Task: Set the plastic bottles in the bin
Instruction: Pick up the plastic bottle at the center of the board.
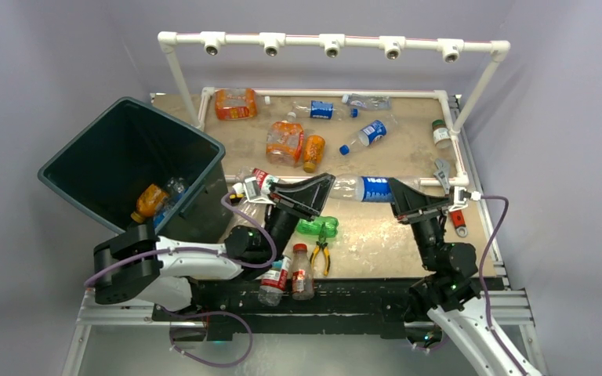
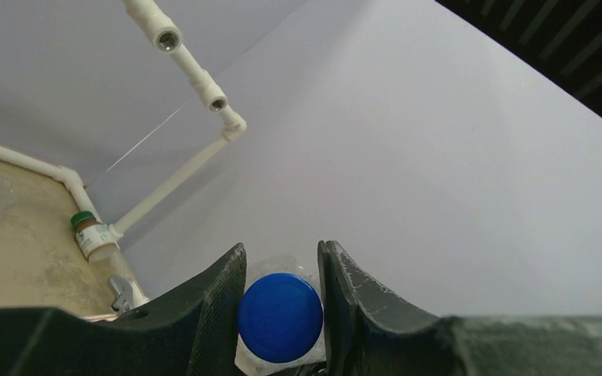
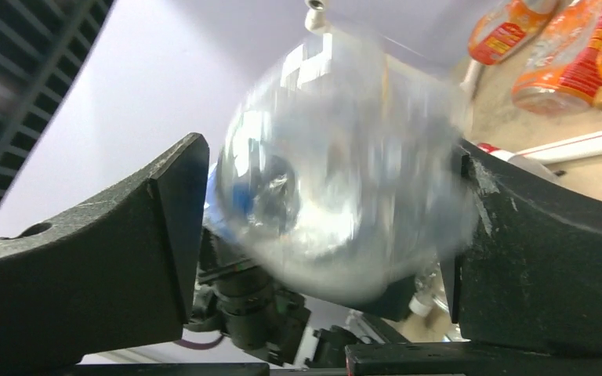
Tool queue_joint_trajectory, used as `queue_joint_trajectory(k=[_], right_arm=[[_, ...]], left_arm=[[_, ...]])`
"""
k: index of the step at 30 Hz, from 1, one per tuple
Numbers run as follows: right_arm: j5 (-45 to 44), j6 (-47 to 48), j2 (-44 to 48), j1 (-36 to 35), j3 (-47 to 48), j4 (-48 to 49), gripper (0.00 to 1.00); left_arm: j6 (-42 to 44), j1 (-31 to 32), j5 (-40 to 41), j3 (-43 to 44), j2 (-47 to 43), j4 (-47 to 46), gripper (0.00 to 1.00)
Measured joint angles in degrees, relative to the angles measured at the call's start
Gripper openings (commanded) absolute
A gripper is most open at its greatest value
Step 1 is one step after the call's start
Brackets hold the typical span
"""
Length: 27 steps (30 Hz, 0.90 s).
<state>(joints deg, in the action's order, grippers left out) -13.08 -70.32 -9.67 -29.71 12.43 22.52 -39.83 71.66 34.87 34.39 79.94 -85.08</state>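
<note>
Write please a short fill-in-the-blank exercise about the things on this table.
1. The left gripper holds one clear bottle; its cap is ____.
2. Inside the bin, the coloured bottle is ____.
3. The pliers have ____ handles.
Missing words: blue; orange; yellow.

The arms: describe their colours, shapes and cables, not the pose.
The left arm and right arm have white shells and black joints. The left gripper and right gripper each have two broad black wedge-shaped fingers, scuffed inside. A purple cable loops along each arm.
</note>
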Motion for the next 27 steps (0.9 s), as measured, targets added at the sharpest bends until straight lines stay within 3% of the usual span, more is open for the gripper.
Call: queue_joint_trajectory(k=[9,15,22,27], right_arm=[[2.6,8.1,0.0,0.0,9.3,-10.9,0.99],[4.2,13.8,0.4,0.0,13.9,-16.8,0.99],[7.8,23.0,6.3,0.0,17.1,-21.8,0.99],[8.8,29.1,8.3,0.0,21.8,-23.7,0.99]], left_arm=[[5.6,0.1,-0.8,3.8,-7.2,4.9,0.0],[12.3,0.1,-1.3,9.7,-13.7,17.4,0.0],[26.3,0.1,0.6,28.0,-19.6,40.8,0.0],[40.0,0.1,7.1,41.1,-22.1,53.1,0.0]])
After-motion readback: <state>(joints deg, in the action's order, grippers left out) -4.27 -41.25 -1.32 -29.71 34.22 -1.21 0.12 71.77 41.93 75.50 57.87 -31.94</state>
